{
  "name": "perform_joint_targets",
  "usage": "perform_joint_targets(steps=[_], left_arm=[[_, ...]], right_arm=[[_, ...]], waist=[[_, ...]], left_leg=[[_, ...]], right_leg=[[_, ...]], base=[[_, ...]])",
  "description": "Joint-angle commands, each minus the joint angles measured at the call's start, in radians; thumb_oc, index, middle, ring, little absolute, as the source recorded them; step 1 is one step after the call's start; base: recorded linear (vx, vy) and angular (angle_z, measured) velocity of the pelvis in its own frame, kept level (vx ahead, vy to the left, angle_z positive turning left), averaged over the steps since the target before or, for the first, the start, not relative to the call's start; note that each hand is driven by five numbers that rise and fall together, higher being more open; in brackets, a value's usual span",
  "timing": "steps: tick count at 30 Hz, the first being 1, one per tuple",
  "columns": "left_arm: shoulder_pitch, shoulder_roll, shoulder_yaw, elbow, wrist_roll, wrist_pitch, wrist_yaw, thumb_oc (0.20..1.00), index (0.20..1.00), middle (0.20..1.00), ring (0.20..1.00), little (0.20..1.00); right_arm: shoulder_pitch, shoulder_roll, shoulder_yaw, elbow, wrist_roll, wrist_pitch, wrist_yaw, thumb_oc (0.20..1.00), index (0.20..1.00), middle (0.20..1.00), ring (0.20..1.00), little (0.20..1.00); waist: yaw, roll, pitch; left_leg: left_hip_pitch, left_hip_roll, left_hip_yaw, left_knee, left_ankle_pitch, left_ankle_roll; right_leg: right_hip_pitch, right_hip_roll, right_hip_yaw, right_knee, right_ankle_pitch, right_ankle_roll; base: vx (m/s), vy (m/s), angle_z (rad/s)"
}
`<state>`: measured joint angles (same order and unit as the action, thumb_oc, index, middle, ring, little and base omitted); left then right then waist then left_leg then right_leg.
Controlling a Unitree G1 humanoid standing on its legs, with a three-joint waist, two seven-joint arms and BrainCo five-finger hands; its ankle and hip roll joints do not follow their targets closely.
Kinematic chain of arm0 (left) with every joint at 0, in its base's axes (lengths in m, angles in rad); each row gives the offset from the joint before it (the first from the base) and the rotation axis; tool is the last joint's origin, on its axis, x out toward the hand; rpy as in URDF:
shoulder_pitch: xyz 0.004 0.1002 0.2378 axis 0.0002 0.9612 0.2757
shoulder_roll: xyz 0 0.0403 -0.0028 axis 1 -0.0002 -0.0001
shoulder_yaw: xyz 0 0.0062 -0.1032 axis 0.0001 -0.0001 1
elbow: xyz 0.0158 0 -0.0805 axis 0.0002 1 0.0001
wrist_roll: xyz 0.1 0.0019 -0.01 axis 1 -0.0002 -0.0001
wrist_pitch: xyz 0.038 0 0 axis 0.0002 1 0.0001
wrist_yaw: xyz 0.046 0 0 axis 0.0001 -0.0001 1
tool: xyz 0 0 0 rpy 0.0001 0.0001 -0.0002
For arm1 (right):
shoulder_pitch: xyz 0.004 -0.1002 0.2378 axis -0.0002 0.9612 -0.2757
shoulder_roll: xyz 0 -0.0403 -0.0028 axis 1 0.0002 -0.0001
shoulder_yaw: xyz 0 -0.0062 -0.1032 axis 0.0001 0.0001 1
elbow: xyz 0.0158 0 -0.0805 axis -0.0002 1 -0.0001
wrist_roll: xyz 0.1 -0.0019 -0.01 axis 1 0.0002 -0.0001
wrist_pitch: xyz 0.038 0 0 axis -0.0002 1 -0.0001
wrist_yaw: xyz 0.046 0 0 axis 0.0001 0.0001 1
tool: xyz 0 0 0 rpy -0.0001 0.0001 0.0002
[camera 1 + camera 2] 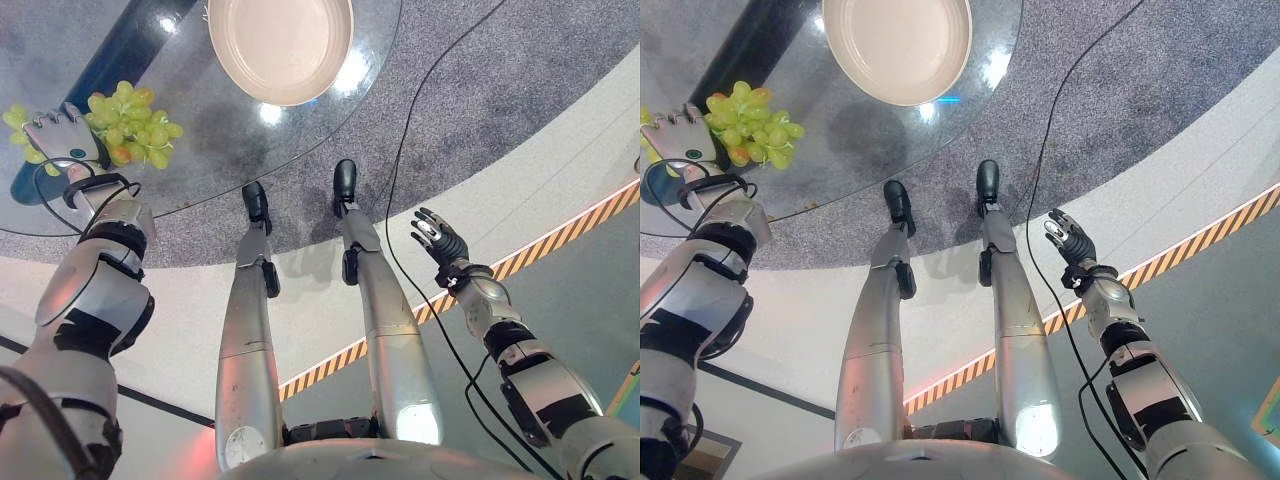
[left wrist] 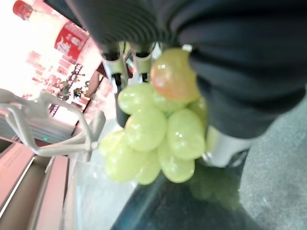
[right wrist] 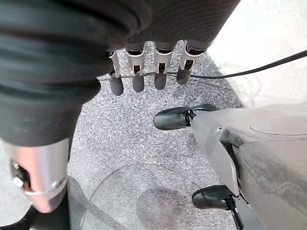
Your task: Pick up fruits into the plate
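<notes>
Left eye view: we see a round glass table (image 1: 200, 180) with a pale plate (image 1: 280, 45) resting on its far part, and the plate holds no fruit. A bunch of green grapes (image 1: 130, 125) lies on the glass at the robot's left, well apart from the plate. A few more green grapes (image 1: 15, 120) show on the other side of the left hand (image 1: 62, 135), at the frame edge.

The left hand is on the bunch, just above the glass. In the left wrist view the grapes (image 2: 158, 134) sit hard against the palm, with the fingers (image 2: 112, 69) reaching down behind them and the thumb close on the other side. We judge the hand to be closed round the bunch, though the fingertips are hidden behind the fruit. The bunch appears to be at or just above the glass; we cannot tell whether it is lifted clear.

The right hand (image 1: 440, 240) hangs low at the robot's right, away from the table, with its fingers fully open, holding nothing. The right wrist view confirms this: straight fingers (image 3: 139, 76) over grey carpet (image 3: 144, 158).

Task status, as we judge it: nothing delivered. Remaining steps: lift the bunch, carry it across to the plate, release it there, then collect the leftover grapes.
</notes>
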<state>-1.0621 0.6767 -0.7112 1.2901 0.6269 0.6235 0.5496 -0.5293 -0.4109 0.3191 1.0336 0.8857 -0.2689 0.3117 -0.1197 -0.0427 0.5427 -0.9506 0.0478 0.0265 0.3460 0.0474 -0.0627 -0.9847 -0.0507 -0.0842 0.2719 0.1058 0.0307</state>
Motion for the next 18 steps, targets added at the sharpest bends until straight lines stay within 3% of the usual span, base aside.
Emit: perform_joint_targets(steps=[1, 7, 18], left_arm=[[0.076, -0.039, 0.023, 0.015, -0.040, -0.045, -0.036, 0.200, 0.200, 0.200, 0.200, 0.200], [0.095, -0.036, 0.031, -0.030, -0.060, -0.043, -0.033, 0.200, 0.200, 0.200, 0.200, 0.200], [0.130, 0.008, 0.080, -0.169, -0.122, -0.101, -0.023, 0.200, 0.200, 0.200, 0.200, 0.200]], right_arm=[[0.067, 0.001, -0.006, -0.034, 0.039, -0.033, 0.018, 1.000, 1.000, 1.000, 1.000, 1.000], [0.078, 0.002, -0.013, -0.050, 0.026, -0.023, 0.008, 1.000, 1.000, 1.000, 1.000, 1.000], [0.122, 0.015, -0.042, -0.086, -0.003, -0.020, -0.008, 1.000, 1.000, 1.000, 1.000, 1.000]], waist=[[0.016, 0.010, -0.023], [0.022, 0.025, -0.023], [0.042, 0.058, -0.023]], left_leg=[[0.060, -0.092, -0.026, -0.053, -0.031, 0.036], [0.117, -0.094, -0.022, -0.082, -0.022, 0.040], [0.284, -0.099, -0.029, -0.151, -0.019, 0.049]], right_leg=[[0.014, 0.101, 0.068, 0.108, -0.081, 0.023], [0.060, 0.100, 0.065, 0.106, -0.086, 0.023], [0.204, 0.072, 0.055, 0.072, -0.100, 0.032]], base=[[0.00, 0.000, 0.00], [0.00, 0.000, 0.00], [0.00, 0.000, 0.00]])
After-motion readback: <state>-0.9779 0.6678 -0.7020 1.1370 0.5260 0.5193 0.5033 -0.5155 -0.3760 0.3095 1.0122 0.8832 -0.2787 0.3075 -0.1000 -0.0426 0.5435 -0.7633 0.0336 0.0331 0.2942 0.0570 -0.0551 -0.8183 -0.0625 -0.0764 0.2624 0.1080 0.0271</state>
